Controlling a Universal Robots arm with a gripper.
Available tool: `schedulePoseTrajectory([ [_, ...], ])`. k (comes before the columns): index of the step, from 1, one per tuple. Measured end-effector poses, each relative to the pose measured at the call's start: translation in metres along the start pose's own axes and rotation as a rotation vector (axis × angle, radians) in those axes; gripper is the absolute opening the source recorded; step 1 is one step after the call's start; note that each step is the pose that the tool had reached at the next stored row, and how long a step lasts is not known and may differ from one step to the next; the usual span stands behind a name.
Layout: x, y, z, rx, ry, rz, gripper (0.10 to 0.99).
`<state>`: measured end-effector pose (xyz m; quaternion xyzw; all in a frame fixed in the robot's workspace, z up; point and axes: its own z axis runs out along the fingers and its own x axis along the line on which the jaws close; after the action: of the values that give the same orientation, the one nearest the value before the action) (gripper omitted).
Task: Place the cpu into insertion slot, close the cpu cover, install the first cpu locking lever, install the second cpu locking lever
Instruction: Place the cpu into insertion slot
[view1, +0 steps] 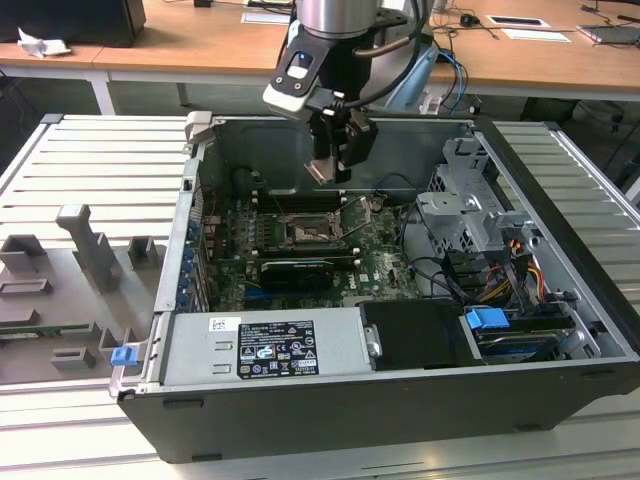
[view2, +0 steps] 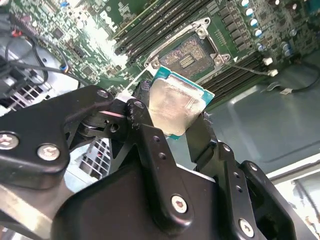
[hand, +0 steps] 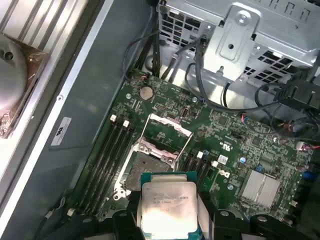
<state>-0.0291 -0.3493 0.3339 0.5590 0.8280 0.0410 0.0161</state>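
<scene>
Holding one cpu (view2: 175, 106) above one insertion slot (view2: 187, 50).

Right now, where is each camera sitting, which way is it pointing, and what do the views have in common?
Exterior view: off the arm, above the open case, looking down into it; the wrist and gripper show.
First wrist view: on the arm, looking past the cpu at the slot; dark gripper parts show.
Second wrist view: on the arm, behind the fingers, facing the board.
Shared: both wrist views show the gripped cpu and the slot.
</scene>
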Motion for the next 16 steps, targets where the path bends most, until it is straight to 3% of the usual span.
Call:
schedulePoseTrajectory([
  [10, -0.0001, -0.0005, 0.0054, -0.003, -0.0144, 0.166, 0.533],
  [12, -0.0002, -0.0008, 0.0095, -0.004, -0.0173, 0.202, 0.533],
  [16, -0.0004, -0.0019, 0.0218, -0.004, -0.0179, 0.209, 0.533],
])
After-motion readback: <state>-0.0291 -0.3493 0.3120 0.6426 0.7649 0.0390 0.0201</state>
